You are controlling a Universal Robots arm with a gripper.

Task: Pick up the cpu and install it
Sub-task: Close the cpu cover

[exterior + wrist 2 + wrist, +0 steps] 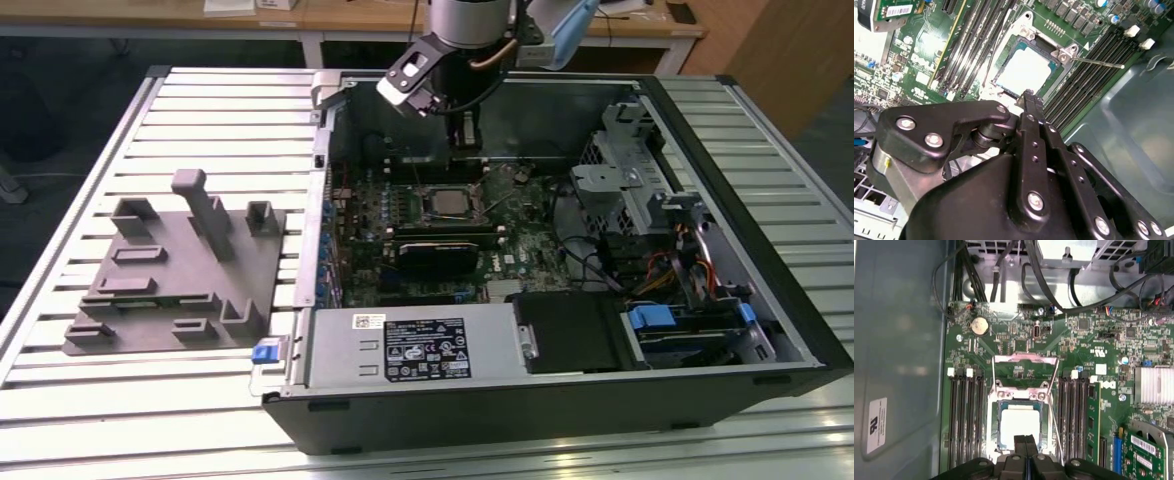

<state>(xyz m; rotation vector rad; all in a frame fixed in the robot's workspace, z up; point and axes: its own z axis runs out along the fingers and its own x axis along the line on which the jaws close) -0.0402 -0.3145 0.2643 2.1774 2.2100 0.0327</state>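
The cpu [449, 205] is a pale silver square lying flat in the black-framed socket on the green motherboard [521, 255] inside the open computer case. In both wrist views the cpu [1020, 425] [1023, 73] shows just beyond my fingertips, with the socket's metal load plate [1024, 371] swung open and its thin lever [1096, 61] standing free. My gripper [463, 138] hangs above the board toward the back of the case. Its black fingers are pressed together, so the gripper [1026, 444] [1028, 96] is shut with nothing in it, a little above the chip.
A grey fixture [180, 270] lies on the slatted table at the exterior view's left. Inside the case are a black heatsink-like block [434, 252], the power supply [414, 345], a drive cage [641, 190] and cables. Memory slots [965, 420] flank the socket.
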